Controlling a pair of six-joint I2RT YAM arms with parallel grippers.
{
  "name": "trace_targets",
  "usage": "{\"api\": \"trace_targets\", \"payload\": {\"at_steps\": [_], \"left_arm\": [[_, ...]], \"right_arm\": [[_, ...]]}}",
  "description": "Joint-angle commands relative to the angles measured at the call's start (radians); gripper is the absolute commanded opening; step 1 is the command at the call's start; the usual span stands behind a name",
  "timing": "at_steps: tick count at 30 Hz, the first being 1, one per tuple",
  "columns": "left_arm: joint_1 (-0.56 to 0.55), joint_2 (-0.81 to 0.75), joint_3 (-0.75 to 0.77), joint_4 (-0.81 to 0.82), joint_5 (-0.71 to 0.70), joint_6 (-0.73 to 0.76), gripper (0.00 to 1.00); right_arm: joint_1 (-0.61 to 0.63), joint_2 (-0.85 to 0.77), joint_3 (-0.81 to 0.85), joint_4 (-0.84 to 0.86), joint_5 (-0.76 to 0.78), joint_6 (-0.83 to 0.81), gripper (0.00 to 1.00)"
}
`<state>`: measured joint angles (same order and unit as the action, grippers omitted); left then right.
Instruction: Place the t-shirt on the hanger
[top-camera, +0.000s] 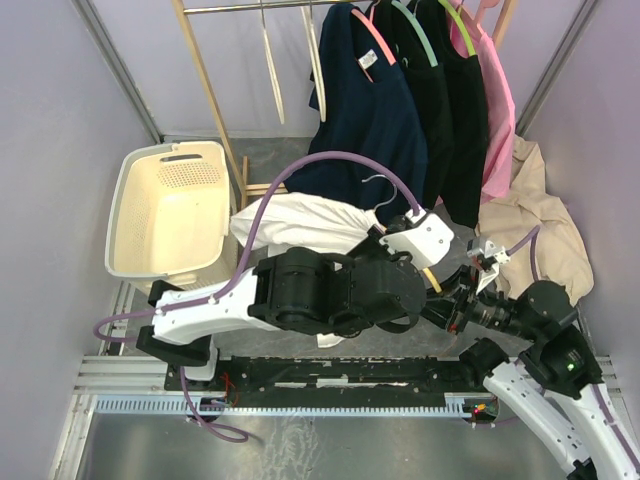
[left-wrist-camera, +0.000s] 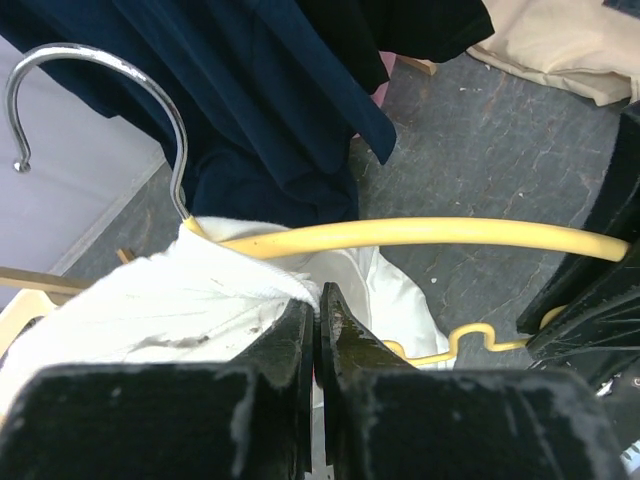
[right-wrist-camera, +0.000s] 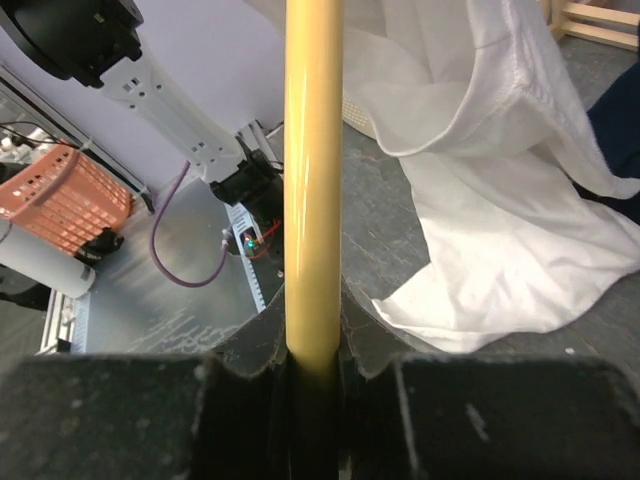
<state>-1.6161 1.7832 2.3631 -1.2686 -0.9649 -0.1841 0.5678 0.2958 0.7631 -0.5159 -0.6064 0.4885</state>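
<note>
The white t-shirt is bunched at the centre, partly draped on the yellow hanger. In the left wrist view one yellow arm of the hanger runs bare to the right, and the silver hook stands up at the left. The t-shirt covers the hanger's left side. My left gripper is shut on a fold of the t-shirt near the neck. My right gripper is shut on the yellow hanger, with the t-shirt hanging beyond it to the right. In the top view the right gripper sits just right of the left arm's wrist.
A cream laundry basket stands at the left. A wooden rack at the back holds a navy shirt, black garments, a pink garment and cream hangers. A beige garment lies at the right.
</note>
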Motion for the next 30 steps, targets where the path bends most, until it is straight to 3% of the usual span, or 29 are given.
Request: {"api": "trace_targets", "payload": {"at_steps": [1, 3, 7, 10, 18, 27, 30], "left_arm": [[-0.038, 0.018, 0.027, 0.11, 0.112, 0.049, 0.04], [-0.036, 0.015, 0.006, 0.114, 0.107, 0.041, 0.07], [-0.036, -0.001, -0.062, 0.104, 0.07, 0.002, 0.38], [-0.029, -0.006, -0.077, 0.08, 0.06, -0.034, 0.51], [-0.028, -0.1, -0.085, 0.124, 0.102, -0.061, 0.68], [-0.028, -0.282, -0.207, 0.255, 0.149, -0.063, 0.78], [-0.028, -0.331, -0.249, 0.253, 0.072, -0.077, 0.79]], "right_arm": [[-0.001, -0.056, -0.104, 0.344, 0.03, 0.149, 0.01], [-0.002, -0.096, -0.163, 0.432, 0.042, 0.197, 0.01], [-0.003, -0.168, -0.268, 0.548, 0.046, 0.281, 0.01], [-0.001, -0.194, -0.315, 0.607, 0.039, 0.335, 0.01], [-0.002, -0.222, -0.364, 0.652, 0.008, 0.38, 0.01], [-0.002, -0.222, -0.381, 0.661, -0.026, 0.402, 0.01], [-0.002, -0.209, -0.379, 0.676, -0.037, 0.409, 0.01]]}}
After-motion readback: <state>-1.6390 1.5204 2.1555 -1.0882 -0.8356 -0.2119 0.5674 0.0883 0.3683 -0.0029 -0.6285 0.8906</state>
